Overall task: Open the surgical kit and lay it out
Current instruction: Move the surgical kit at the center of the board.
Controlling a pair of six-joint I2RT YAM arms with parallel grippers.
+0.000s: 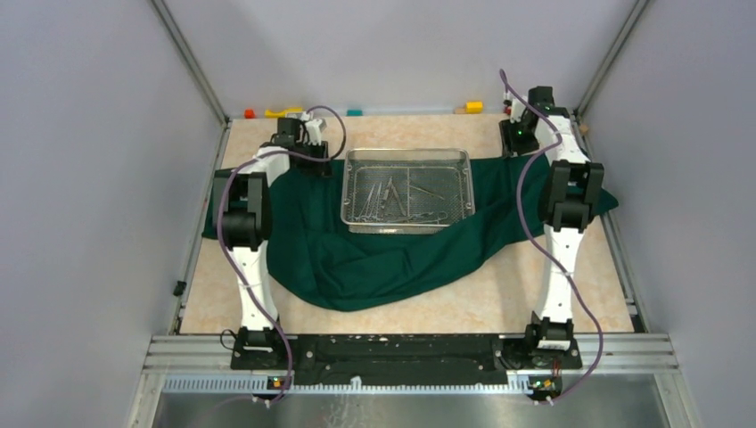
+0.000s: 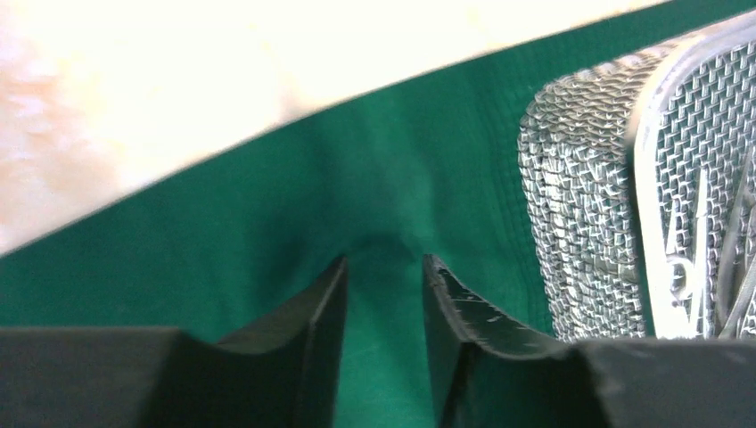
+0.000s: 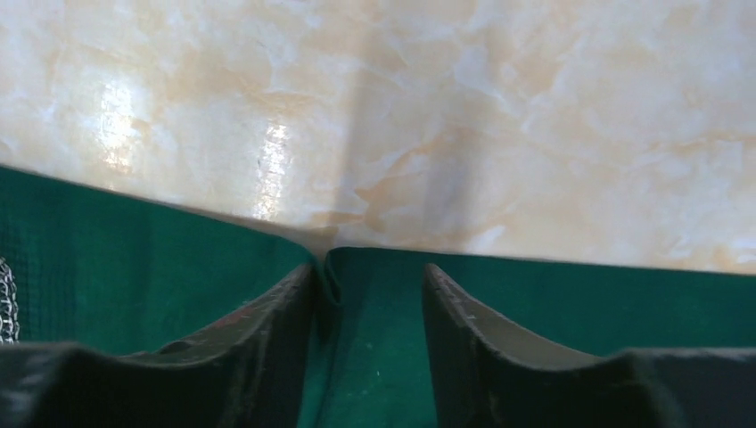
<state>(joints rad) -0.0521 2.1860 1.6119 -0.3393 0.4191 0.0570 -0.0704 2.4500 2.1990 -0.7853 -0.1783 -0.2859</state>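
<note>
Dark green cloth (image 1: 374, 259) lies rumpled across a beige marbled counter (image 1: 517, 294), its far edge beneath both claws. Left claw (image 2: 383, 263) points down at the cloth, its black fingers (image 2: 312, 303) parted narrowly and gripping nothing. A small pucker of fabric sits just ahead of the gap. Just to its right, a silver rectangular wire-mesh tray (image 2: 588, 205) stands on the cloth, holding slim steel instruments (image 1: 392, 196). Right claw (image 3: 370, 267), on the tray's other side, is parted slightly wider over the cloth's edge, with bare counter beyond its tips.
</note>
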